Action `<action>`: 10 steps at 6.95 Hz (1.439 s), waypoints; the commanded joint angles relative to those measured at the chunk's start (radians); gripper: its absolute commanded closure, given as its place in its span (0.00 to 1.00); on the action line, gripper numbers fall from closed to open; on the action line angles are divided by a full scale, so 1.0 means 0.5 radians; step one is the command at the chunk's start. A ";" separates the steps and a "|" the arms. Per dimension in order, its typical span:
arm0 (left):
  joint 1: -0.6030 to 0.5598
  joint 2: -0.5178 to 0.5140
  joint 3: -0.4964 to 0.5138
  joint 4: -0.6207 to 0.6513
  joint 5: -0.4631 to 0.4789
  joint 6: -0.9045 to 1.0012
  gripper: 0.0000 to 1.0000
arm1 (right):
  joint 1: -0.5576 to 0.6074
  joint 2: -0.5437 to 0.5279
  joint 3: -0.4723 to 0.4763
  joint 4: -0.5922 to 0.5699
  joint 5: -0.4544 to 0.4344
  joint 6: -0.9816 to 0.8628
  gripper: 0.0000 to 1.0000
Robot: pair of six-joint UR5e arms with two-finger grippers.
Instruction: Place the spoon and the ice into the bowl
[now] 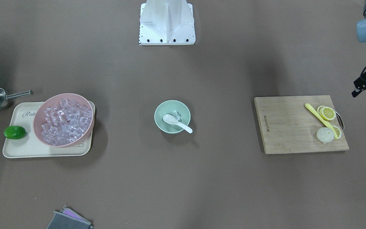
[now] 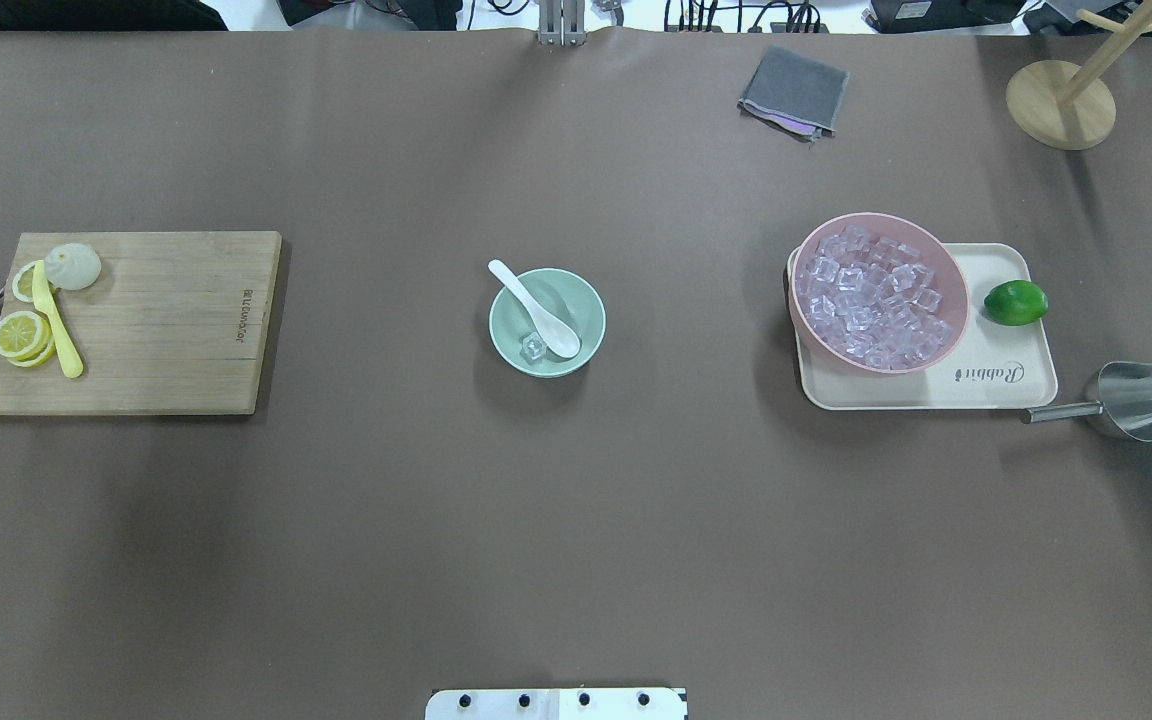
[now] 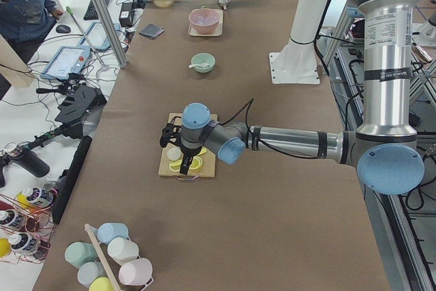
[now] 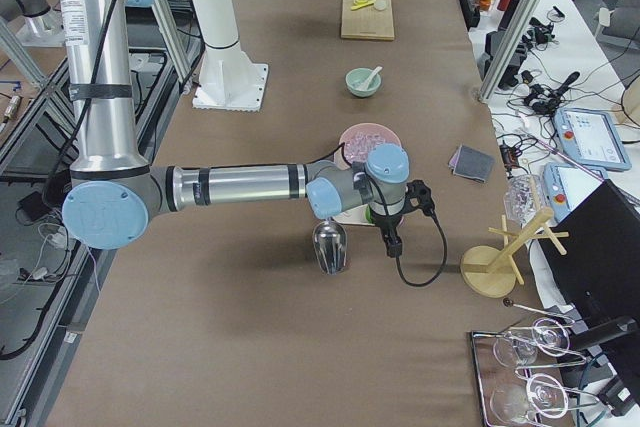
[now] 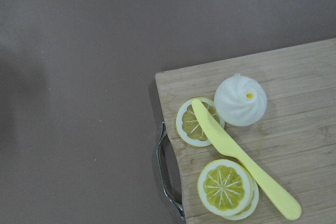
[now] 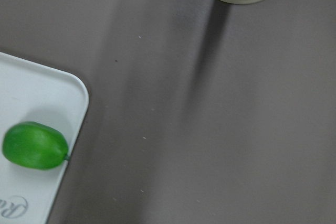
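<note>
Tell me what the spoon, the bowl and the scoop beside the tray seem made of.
The spoon: glossy white, ceramic or hard plastic, judging by its sheen. The bowl: matte mint green, probably plastic or melamine; no glare. The scoop: bare metal, with bright grey reflections.

This is a robotics lab. Grey industrial arms [image 3: 293, 142] with blue joints reach over a long brown desk [image 3: 225, 236], where a white post [image 3: 300, 46] is bolted down. Aluminium posts [image 3: 102, 15] stand along its edge, with a control tablet [image 4: 592, 137] and tangled cables [image 4: 530, 97] beside it. A person [image 3: 26, 1] stands nearby. A bowl [image 4: 362, 87] and a cutting board [image 4: 366, 19] lie on the desk.
</note>
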 commanded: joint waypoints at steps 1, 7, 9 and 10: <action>-0.004 0.018 -0.038 0.008 -0.047 -0.012 0.02 | 0.117 -0.024 -0.165 0.010 0.038 -0.215 0.00; -0.010 -0.056 -0.057 0.229 -0.155 0.015 0.02 | 0.200 -0.039 -0.166 0.019 0.066 -0.179 0.00; -0.013 -0.044 -0.041 0.229 -0.155 0.015 0.02 | 0.200 -0.036 -0.190 0.022 0.094 -0.178 0.00; -0.013 -0.044 -0.044 0.229 -0.155 0.015 0.02 | 0.200 -0.045 -0.190 0.022 0.188 -0.182 0.00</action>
